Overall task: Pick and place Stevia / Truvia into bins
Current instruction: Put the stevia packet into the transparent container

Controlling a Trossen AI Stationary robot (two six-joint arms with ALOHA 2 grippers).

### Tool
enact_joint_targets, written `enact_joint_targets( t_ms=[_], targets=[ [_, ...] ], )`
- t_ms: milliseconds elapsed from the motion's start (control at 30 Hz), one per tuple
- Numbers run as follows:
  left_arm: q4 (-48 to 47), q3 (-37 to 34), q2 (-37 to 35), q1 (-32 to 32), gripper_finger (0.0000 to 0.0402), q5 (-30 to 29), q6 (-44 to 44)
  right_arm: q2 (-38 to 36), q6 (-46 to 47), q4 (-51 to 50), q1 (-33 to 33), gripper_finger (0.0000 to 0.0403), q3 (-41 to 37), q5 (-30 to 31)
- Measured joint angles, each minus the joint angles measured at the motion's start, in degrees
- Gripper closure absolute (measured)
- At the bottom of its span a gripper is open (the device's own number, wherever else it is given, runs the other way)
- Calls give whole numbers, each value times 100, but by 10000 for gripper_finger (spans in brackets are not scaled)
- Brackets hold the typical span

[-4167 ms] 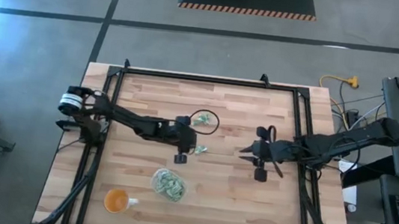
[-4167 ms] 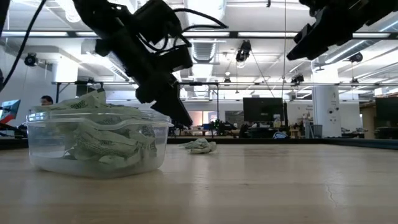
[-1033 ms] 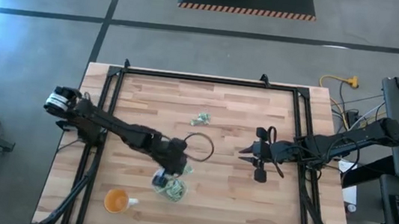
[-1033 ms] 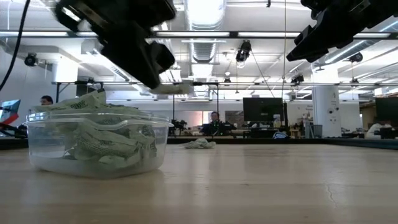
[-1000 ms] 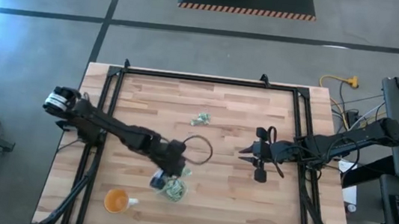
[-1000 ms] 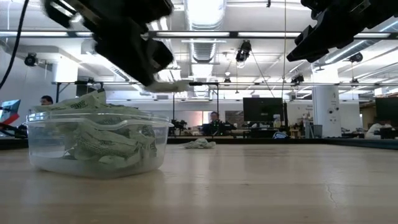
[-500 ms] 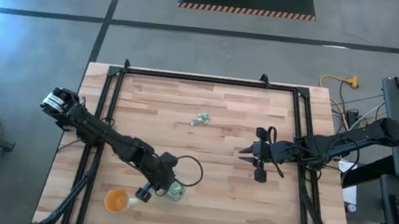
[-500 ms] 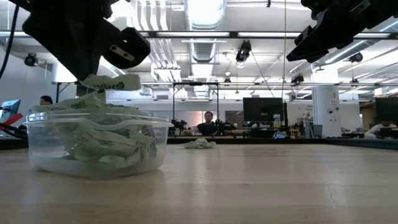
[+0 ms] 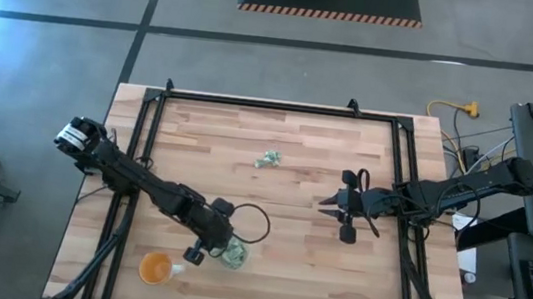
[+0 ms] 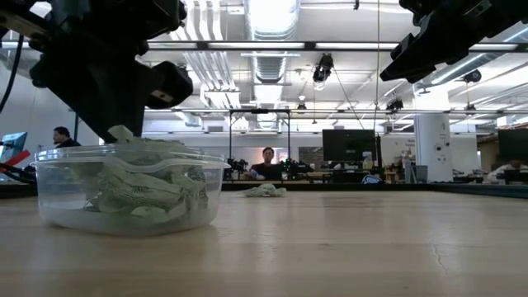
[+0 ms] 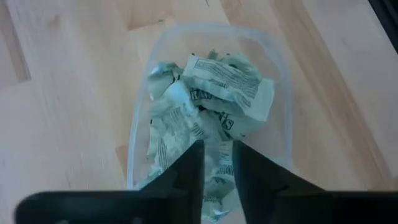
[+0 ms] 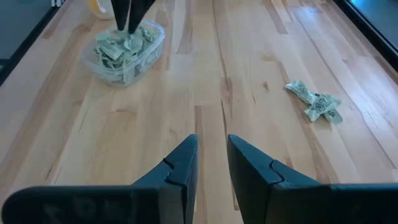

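The clear plastic bin (image 9: 231, 255) (image 10: 132, 157) stands near the table's near edge, heaped with pale green and white packets. My left gripper (image 11: 217, 148) (image 10: 114, 124) points down into it, shut on one packet (image 11: 231, 84). In the right wrist view its fingers (image 12: 127, 18) meet in a V over the bin (image 12: 127, 46). A small clump of packets (image 9: 267, 159) (image 12: 316, 101) lies flat on the wood at mid-table. My right gripper (image 9: 324, 207) (image 12: 212, 152) hovers slightly open above the right half of the table, holding nothing. My left gripper pinches the packet by its near end (image 11: 217, 134) between its two fingers, coming from above and pointing down. The fingers themselves hide the exact spot. The rest of the packet lies spread on top of the pile in the bin.
An orange cup (image 9: 154, 268) stands on the table just left of the bin, close to the near edge. A black metal frame (image 9: 281, 106) runs along the table's far, left and right sides. Bare wood lies between the bin and my right gripper.
My left gripper has swung toward the near edge to a spot over the bin, then come down into it. The packet it carried level in the air above the rim now lies lowered onto the pile.
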Motion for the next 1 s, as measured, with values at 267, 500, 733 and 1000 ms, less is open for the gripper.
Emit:
enact_joint_targets(
  t_ms=[267,500,733,1000],
  targets=[
    [-19,9,-71,4,287,1,2,0,0,34,0,326,-40,-2],
    [-122,15,-474,2,285,15,-4,-2,0,48,0,326,-57,-2],
    [464,0,-724,39,285,-2177,377,-2,0,79,-2,326,-63,40],
    [1584,15,-159,823,285,-4736,1219,-4,-31,247,-2,326,-74,46]
  ],
)
